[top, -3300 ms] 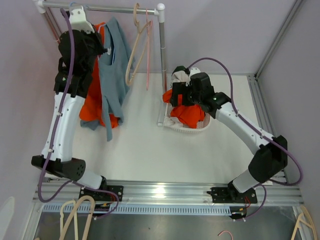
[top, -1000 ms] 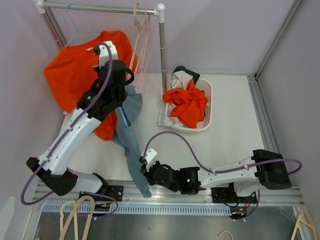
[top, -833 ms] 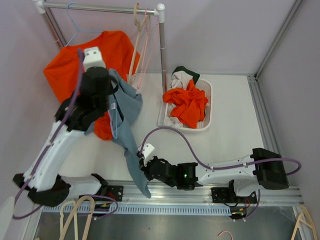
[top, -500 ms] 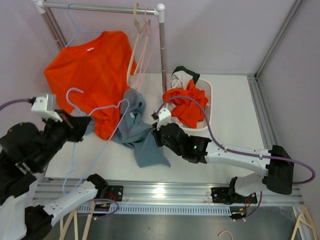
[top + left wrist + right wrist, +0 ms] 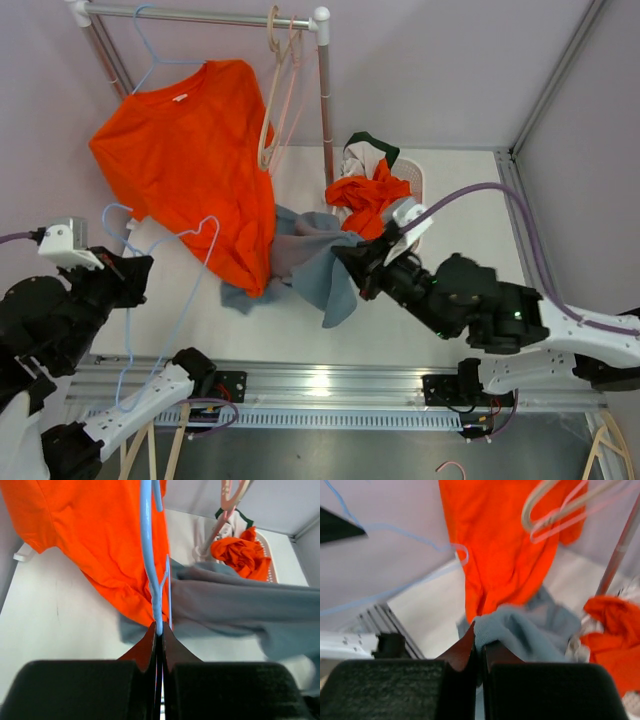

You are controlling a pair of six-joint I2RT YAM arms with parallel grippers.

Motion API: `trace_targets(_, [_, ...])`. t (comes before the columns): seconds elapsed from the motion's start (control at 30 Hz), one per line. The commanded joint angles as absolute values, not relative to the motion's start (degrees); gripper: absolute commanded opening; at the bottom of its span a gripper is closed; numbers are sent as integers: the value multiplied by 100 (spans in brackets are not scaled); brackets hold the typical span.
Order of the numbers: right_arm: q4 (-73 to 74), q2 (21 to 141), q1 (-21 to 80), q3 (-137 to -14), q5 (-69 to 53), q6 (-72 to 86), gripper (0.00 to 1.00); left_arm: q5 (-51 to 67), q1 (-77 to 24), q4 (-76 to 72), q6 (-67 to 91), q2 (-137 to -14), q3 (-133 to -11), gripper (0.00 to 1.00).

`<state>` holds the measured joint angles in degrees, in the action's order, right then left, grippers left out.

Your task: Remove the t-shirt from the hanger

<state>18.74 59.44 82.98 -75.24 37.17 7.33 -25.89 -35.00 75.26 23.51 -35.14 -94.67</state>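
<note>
The grey-blue t-shirt [image 5: 310,255] is off the hanger and trails from the table up to my right gripper [image 5: 350,262], which is shut on a fold of it [image 5: 530,635]. The light blue wire hanger [image 5: 160,260] is bare and held out at the left, apart from the shirt. My left gripper [image 5: 135,265] is shut on its wire [image 5: 147,540], seen close up in the left wrist view at the fingertips [image 5: 158,630]. In the right wrist view the right gripper [image 5: 480,640] pinches the cloth edge.
An orange t-shirt [image 5: 190,140] hangs on another blue hanger from the metal rack [image 5: 322,100]. Beige and pink empty hangers [image 5: 275,90] hang beside it. A white basket [image 5: 425,185] with orange and white clothes stands right of the rack. Spare hangers [image 5: 150,440] lie below the rail.
The left arm swung the hanger left and toward the near edge, and it came out of the grey-blue t-shirt. The right gripper carried the shirt up and right, toward the basket.
</note>
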Motion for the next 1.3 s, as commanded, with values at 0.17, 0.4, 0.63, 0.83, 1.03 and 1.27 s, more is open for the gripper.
trace_targets(0.17, [2241,6784,6999,-9999,3913,-404,0,-3515,-3498,5988,2004,-4086,-9228,1])
trace_targets(0.4, [2364,8506,5328,-12679,2892,-896,0,-3506,-3498,5573,1925,-4570,-9255,1])
trace_targets(0.63, [1541,9729,4299,-14353,2347,-1239,0,-3691,-3489,5423,1837,-4570,-9070,1])
trace_targets(0.83, [72,10193,3508,-14448,2127,-1073,0,-3832,-3498,5300,1758,-4553,-8921,1])
trace_targets(1.03, [-482,10802,2743,-15224,1433,-669,0,-3937,-3489,5177,1635,-4623,-8895,1])
trace_targets(1.27, [640,10916,2373,-13846,1231,104,0,-4078,-3410,4676,1398,-4772,-8701,1])
